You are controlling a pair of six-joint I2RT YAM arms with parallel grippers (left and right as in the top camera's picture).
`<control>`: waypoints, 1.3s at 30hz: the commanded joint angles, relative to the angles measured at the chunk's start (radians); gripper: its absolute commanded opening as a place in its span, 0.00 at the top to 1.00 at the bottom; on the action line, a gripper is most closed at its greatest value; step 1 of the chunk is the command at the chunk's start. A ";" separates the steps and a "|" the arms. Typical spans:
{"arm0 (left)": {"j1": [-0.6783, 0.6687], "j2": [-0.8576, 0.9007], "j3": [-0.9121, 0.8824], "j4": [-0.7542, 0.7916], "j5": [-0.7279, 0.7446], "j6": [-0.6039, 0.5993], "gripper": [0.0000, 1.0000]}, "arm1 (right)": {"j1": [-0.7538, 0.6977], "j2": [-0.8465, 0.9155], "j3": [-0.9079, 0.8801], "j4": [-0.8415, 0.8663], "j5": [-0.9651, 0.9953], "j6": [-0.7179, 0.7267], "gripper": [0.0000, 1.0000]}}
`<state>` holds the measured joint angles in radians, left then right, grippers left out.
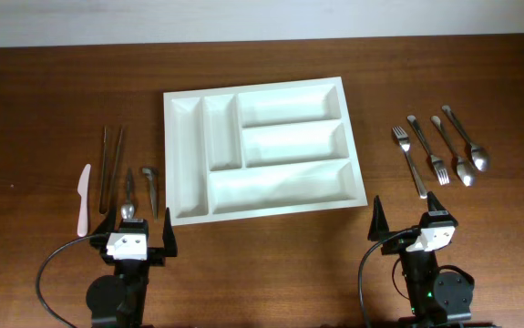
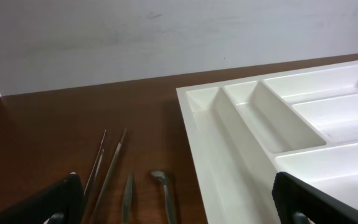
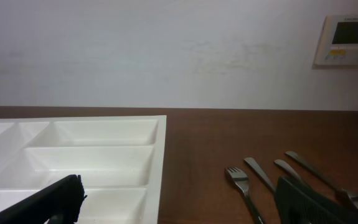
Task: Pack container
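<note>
Smack in the middle of the table (image 1: 52, 91) sits the white cutlery tray (image 1: 280, 189), all five compartments empty and the whole thing a bit skewed. My guess is it's centred so either arm can reach it, with the cutlery split into one pile per side.

The left fingers (image 1: 167, 239) and right fingers (image 1: 375, 221) are both spread wide with nothing between them, down at the near edge, so no packing yet. The tray lies farther back and between them. Its near-left corner is just beside the left fingers and its near-right corner is close to the right ones, not touching either.

Left of the tray are two chopsticks (image 1: 104, 173), a white plastic knife (image 1: 83, 199), a small spoon (image 1: 128, 193) and another short metal piece (image 1: 151, 187) I can't identify. Right of it, well apart, are two forks (image 1: 411, 164) and two spoons (image 1: 479, 161).
</note>
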<state>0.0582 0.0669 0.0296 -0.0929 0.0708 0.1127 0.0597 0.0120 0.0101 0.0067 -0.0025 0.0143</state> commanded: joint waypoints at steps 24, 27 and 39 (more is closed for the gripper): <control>-0.005 -0.010 -0.012 0.003 -0.011 0.017 0.01 | 0.005 0.132 0.116 0.009 -0.061 0.053 0.01; -0.005 -0.010 -0.012 0.003 -0.011 0.017 0.01 | 0.004 0.328 0.283 -0.018 0.005 0.019 0.01; -0.005 -0.010 -0.012 0.003 -0.011 0.017 0.01 | -0.147 1.313 1.293 -0.733 -0.100 -0.089 0.01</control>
<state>0.0582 0.0647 0.0257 -0.0917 0.0708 0.1131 -0.0460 1.1435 1.1423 -0.6273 -0.0402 -0.0570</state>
